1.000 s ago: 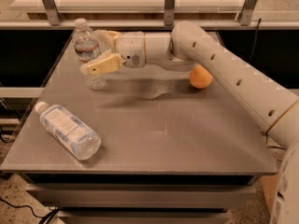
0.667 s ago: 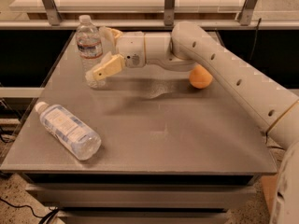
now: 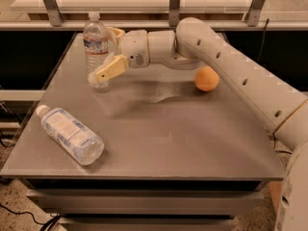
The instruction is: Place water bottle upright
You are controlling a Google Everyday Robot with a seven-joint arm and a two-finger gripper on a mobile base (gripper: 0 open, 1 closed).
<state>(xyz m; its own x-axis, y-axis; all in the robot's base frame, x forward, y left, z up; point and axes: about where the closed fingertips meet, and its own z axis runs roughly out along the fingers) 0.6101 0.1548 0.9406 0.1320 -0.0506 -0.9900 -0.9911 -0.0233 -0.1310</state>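
Note:
The water bottle [image 3: 95, 46] is small, clear and ribbed, with a white cap and a narrow red-and-blue band. It stands upright at the back left of the grey table [image 3: 183, 143]. My gripper [image 3: 105, 52] is beside the bottle on its right. The jaws are spread. One tan finger [image 3: 110, 69] crosses in front of the bottle's lower part. The other finger [image 3: 115, 32] is behind the bottle, near its shoulder. The white arm reaches in from the right.
A larger clear bottle [image 3: 70, 134] with a pale blue-white label lies on its side at the front left. An orange ball [image 3: 207, 78] sits at the right under the arm. A railing with metal posts [image 3: 174, 4] runs behind the table.
The bottle's top has tipped a little to the right. The bottle now stands straighter. The front finger has swung slightly away.

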